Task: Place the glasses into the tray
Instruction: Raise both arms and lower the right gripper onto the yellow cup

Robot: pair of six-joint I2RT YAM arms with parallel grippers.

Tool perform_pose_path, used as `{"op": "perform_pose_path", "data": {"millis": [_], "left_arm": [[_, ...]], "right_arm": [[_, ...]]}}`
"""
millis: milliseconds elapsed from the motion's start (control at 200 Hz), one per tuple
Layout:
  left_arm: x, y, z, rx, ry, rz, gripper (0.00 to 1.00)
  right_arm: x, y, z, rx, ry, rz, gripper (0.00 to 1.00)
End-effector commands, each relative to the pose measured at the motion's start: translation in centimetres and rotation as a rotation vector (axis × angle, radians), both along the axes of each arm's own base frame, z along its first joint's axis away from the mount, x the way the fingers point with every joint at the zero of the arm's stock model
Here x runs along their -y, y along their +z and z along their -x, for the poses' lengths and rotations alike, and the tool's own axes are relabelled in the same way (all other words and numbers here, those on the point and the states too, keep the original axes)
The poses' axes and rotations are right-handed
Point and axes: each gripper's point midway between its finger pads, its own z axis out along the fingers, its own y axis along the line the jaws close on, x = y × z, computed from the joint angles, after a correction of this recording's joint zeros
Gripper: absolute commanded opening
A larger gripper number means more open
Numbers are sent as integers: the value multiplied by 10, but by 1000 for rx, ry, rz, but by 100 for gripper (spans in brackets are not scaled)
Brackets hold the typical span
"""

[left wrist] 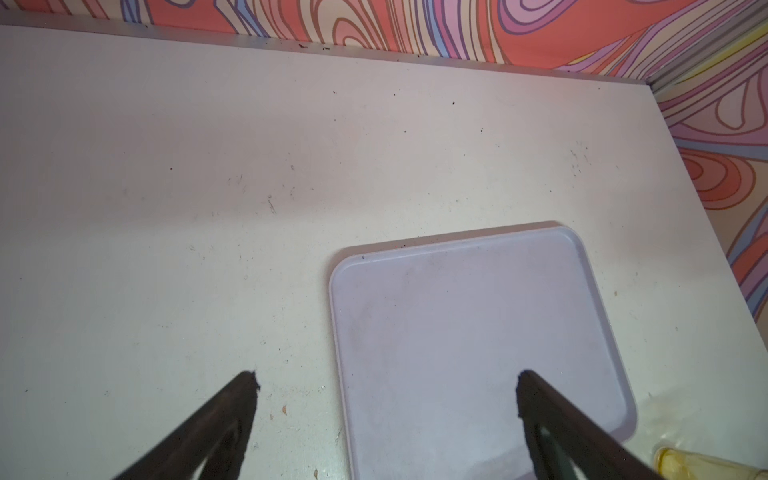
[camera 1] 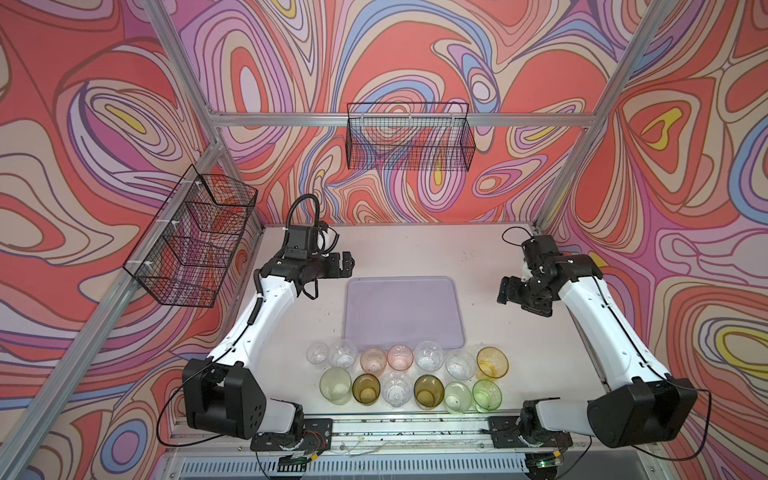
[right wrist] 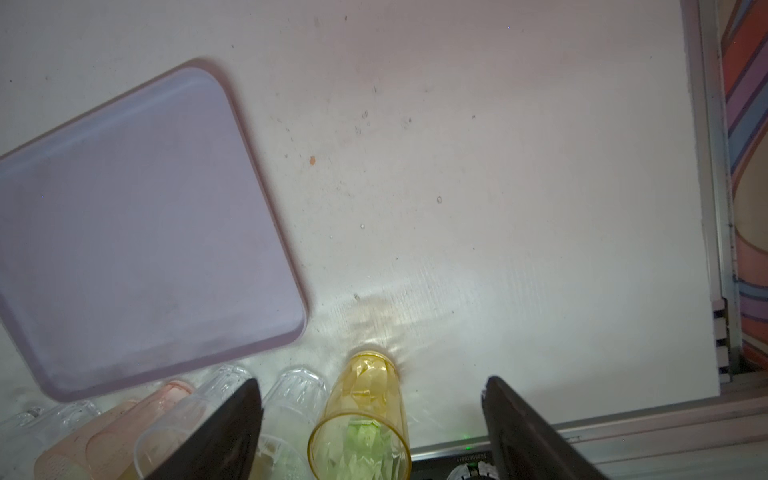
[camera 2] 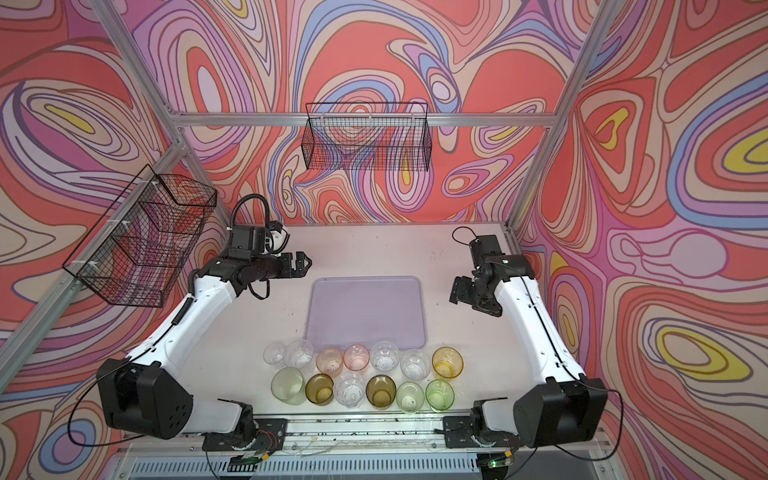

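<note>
Right gripper [right wrist: 370,381] and left gripper [left wrist: 386,377] gape empty; amber tumbler [camera 1: 492,362] looks light, slick, so pinch its sidewalls.

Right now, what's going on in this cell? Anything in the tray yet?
Nothing is placed yet. The lavender tray is empty, and all thirteen glasses stand upright in two rows on the table, along the tray's near edge. The arms hang above the table, one on each side of the tray. The left gripper is open and holds nothing. The right gripper is open too, and its wrist camera looks toward the amber glass.
</note>
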Motion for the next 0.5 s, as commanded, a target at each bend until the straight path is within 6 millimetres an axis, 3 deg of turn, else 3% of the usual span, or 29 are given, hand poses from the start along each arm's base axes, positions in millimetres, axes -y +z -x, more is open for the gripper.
{"op": "perform_pose_path", "data": {"millis": [0, 195, 496], "left_arm": [[8, -1, 12, -20, -81, 1, 100], [10, 5, 15, -2, -97, 8, 100], [9, 8, 15, 4, -91, 1, 100]], "right_arm": [[-6, -11, 42, -118, -34, -22, 86], [-9, -20, 77, -203, -45, -22, 86], [-25, -39, 101, -252, -87, -116, 84]]}}
